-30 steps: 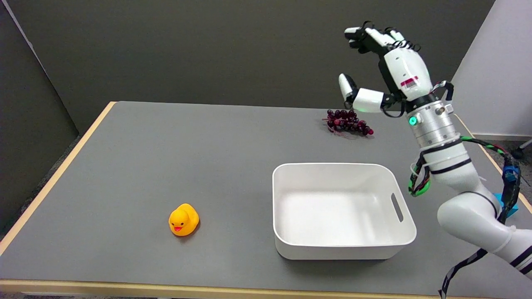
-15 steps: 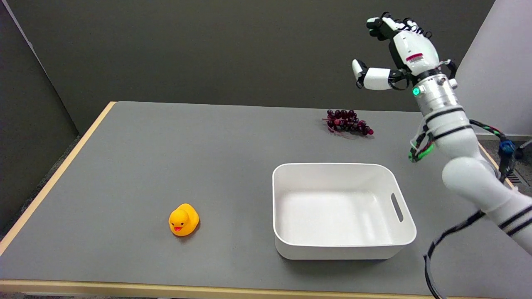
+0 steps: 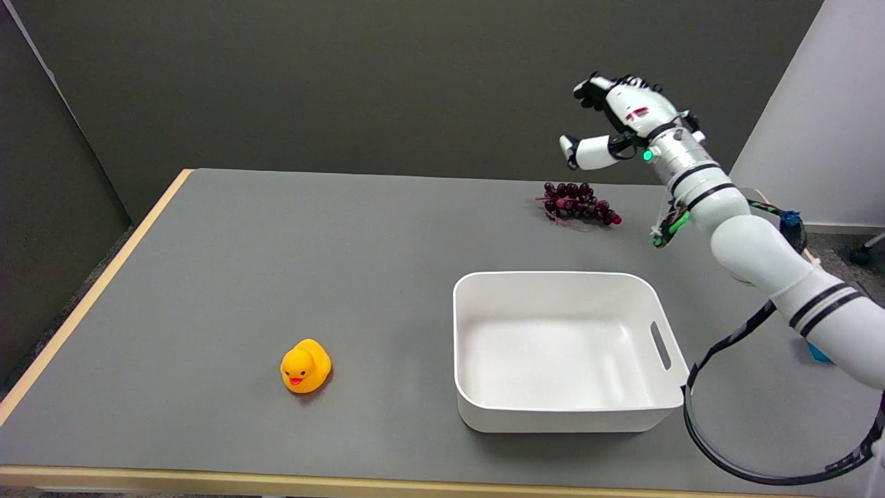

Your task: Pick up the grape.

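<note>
Yellow rubber duck (image 3: 305, 366) at left on the grey table (image 3: 276, 242); white plastic bin (image 3: 568, 350) right of centre; dark red grape bunch (image 3: 578, 203) lying beyond it; right hand (image 3: 612, 121) above the grapes, fingers spread, holding nothing.

Even, bright overhead light, soft shadows, sharp focus, no glare.

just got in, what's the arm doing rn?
The right hand is in the air above the far right part of the table, fingers apart, holding nothing. The grape bunch lies on the table below it, untouched, so the pick is not yet made. A white bin sits empty nearer the camera, and a rubber duck stands off to the left.
</note>
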You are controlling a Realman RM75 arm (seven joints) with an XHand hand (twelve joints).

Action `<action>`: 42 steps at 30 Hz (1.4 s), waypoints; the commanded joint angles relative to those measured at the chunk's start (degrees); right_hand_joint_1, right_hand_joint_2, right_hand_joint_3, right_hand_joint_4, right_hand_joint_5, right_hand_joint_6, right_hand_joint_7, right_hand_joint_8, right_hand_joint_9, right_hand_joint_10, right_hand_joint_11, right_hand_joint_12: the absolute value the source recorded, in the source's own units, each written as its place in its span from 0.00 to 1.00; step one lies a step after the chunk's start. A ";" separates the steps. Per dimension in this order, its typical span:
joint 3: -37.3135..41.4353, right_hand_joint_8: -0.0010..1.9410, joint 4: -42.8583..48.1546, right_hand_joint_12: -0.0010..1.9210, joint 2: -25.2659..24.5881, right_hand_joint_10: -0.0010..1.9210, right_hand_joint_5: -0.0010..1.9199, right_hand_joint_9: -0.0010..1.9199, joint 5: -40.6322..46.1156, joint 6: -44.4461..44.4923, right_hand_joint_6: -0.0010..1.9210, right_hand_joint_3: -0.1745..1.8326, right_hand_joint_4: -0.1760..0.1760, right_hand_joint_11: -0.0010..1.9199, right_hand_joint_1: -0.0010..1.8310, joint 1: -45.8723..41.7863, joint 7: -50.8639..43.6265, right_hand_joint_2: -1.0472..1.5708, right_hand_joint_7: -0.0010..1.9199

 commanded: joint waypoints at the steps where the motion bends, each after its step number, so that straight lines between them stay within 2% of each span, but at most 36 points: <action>1: -7.35 0.29 -8.68 0.68 1.86 0.52 0.15 0.16 6.42 -8.77 0.29 0.54 0.30 0.04 0.37 6.43 -7.00 0.64 0.23; 8: -6.75 0.32 -7.01 0.71 4.03 0.56 0.17 0.18 6.71 -8.69 0.31 0.52 0.27 0.07 0.36 2.74 -7.00 0.64 0.25; 15: -6.95 0.34 -8.54 0.73 3.58 0.59 0.18 0.19 6.63 -8.29 0.33 0.52 0.25 0.09 0.36 1.14 -7.00 0.64 0.26; 21: -6.42 0.34 -10.85 0.73 2.75 0.59 0.18 0.19 6.88 -6.34 0.33 0.52 0.24 0.09 0.35 3.09 -7.00 0.64 0.27; 42: -11.53 0.30 -31.23 0.71 -6.28 0.53 0.17 0.16 6.36 -5.66 0.31 0.53 0.25 0.06 0.35 14.82 -7.00 0.63 0.23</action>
